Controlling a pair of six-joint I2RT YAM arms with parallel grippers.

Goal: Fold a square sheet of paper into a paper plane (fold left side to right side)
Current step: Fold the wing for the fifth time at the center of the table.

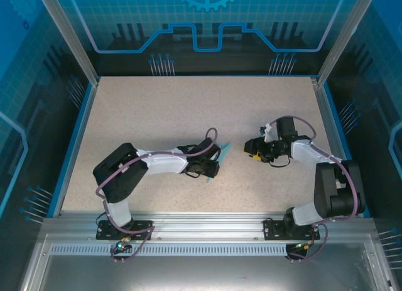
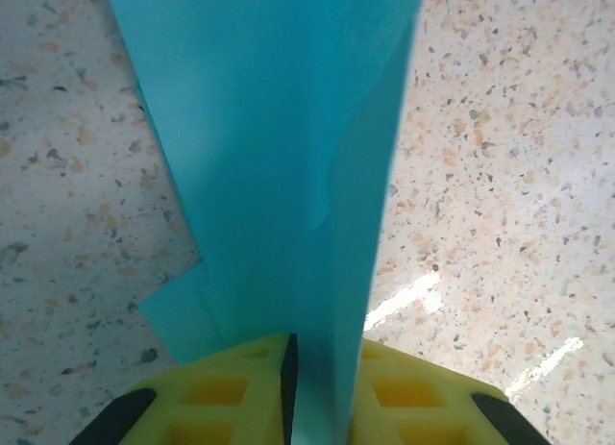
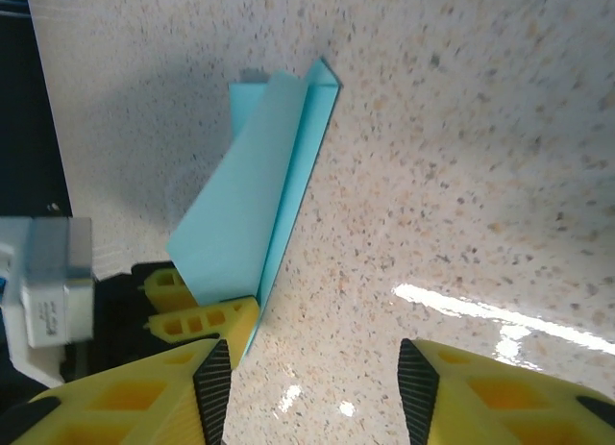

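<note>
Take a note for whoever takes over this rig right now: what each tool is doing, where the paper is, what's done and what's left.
Left tool: closing on one end of the folded light-blue paper.
Right tool: open and empty, facing the paper across bare table, not touching it.
Paper: mid-table between the arms, a long narrow layered shape with one flap raised.
Done: lengthwise folds are in.
Left: I cannot tell whether the wings are finished. Check the shape, probably flatten the raised flap, then let go.
</note>
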